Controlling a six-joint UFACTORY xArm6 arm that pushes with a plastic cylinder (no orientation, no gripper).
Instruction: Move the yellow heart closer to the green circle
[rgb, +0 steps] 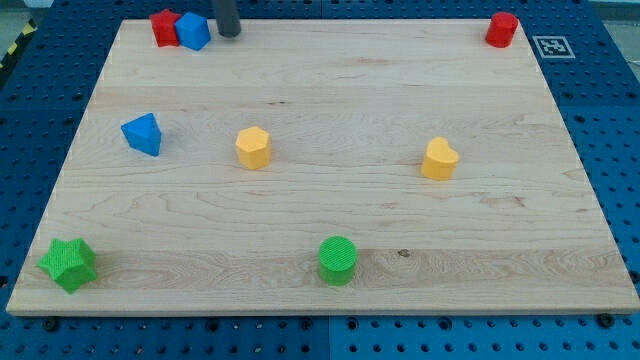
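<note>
The yellow heart (439, 159) lies on the wooden board (330, 100), right of centre. The green circle (338, 260) stands near the view's bottom edge, below and to the left of the heart, well apart from it. My tip (229, 35) is at the view's top left, just right of the blue block (193, 31), far from both the heart and the circle.
A red block (164, 27) touches the blue block at the top left. A red cylinder (502, 29) sits at the top right. A blue triangular block (143, 134) lies at the left, a yellow hexagon (253, 147) left of centre, a green star (69, 264) at the bottom left.
</note>
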